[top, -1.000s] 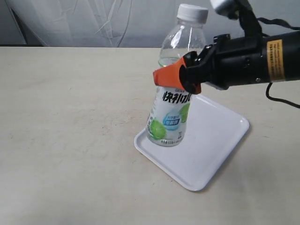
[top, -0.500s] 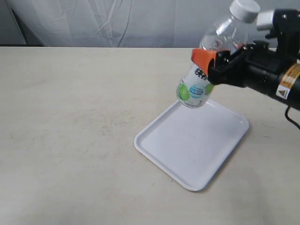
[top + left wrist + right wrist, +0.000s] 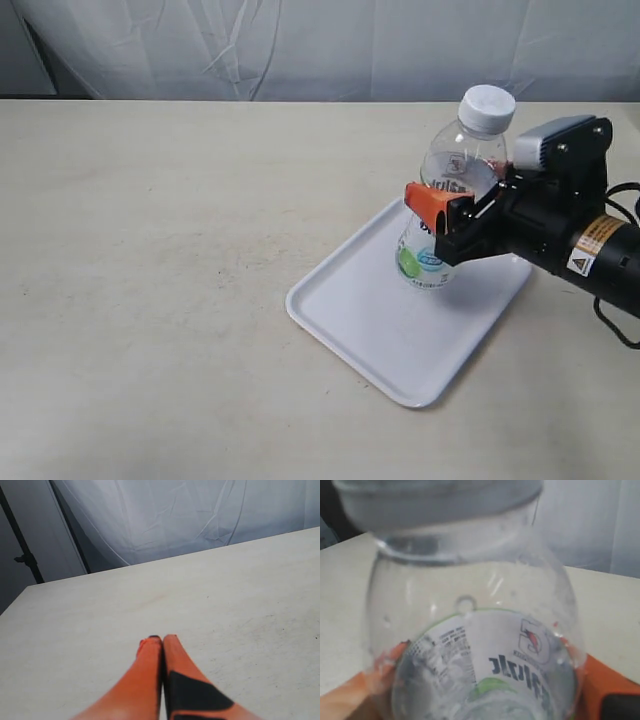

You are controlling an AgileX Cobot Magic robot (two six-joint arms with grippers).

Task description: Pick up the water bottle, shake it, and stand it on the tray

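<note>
The water bottle (image 3: 450,190), clear with a white cap and a lime label, leans slightly over the white tray (image 3: 370,330); whether its base touches the tray I cannot tell. My right gripper (image 3: 432,212) is shut on its middle, orange fingers either side. In the right wrist view the bottle (image 3: 470,645) fills the frame, with the gripper (image 3: 480,690) around it and an orange finger (image 3: 597,680) at its edge. My left gripper (image 3: 162,641) hangs shut and empty over bare table; it is outside the exterior view.
The beige table (image 3: 150,250) spreads wide to the left of the tray. A white curtain (image 3: 300,45) hangs behind the far edge. A dark stand (image 3: 22,555) shows in the left wrist view beyond the table.
The right gripper swung the bottle up and to the right, tilted, then brought it back down over the tray, closer to upright. The left gripper is seen only now.
</note>
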